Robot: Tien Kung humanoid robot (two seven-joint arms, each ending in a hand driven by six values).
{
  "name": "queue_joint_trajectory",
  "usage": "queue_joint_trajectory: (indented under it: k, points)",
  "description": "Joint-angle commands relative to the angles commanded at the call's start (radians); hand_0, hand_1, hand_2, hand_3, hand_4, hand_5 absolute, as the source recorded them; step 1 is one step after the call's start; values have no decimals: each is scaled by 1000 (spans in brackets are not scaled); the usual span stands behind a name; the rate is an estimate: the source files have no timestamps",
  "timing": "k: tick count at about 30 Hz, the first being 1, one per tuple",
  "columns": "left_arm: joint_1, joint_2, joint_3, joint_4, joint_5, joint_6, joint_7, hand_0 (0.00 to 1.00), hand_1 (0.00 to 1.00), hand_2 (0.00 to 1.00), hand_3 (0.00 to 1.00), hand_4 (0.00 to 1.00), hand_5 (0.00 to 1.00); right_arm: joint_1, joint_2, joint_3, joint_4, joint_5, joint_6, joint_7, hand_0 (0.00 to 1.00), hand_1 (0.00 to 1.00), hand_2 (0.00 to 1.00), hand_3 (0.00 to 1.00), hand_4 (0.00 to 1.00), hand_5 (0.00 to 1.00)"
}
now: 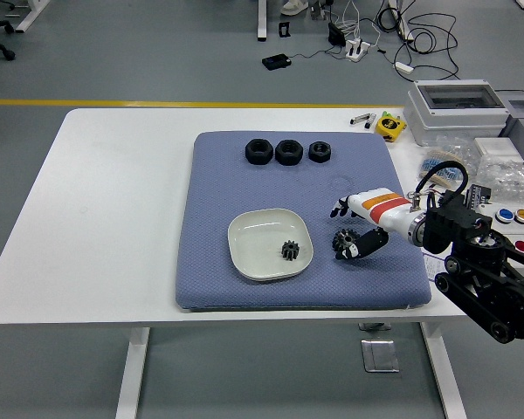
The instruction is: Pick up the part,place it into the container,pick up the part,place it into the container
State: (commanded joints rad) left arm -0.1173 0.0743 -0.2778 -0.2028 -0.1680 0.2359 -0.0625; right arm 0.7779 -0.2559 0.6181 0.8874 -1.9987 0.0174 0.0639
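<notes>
A white square bowl (pixel 249 236) sits on the blue mat (pixel 218 201) and holds a small black gear (pixel 289 251). A larger black gear (pixel 343 238) lies on the mat just right of the bowl. My right hand (pixel 344 230), white with an orange band, reaches in from the right and is down at this gear. Its fingers (pixel 339 209) are spread on the far side and its thumb is on the near side, touching or nearly touching the gear. The gear rests on the mat. The left arm is out of view.
Three black nuts (pixel 289 151) lie in a row at the mat's far edge. A yellow tape measure (pixel 388 125), a grey box (pixel 457 109), bagged parts (pixel 515 179) and a button panel (pixel 520 223) crowd the table's right side.
</notes>
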Motion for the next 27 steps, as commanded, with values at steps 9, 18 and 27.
queue_joint_trajectory:
  k: [9,18,27]
  points:
    - [0,0,-5,0,9,0,5,709,614,723,591,613,595,-22,10,-35,-36,48,-64,22,328,519,599,608,898,343]
    - [4,-1,-12,0,20,2,10,709,615,723,592,612,597,-29,18,-70,-41,64,-127,20,232,417,474,473,461,308]
    - [6,1,-16,-1,27,2,11,709,615,722,590,610,595,-22,24,-77,-77,58,-119,13,198,381,435,457,318,304]
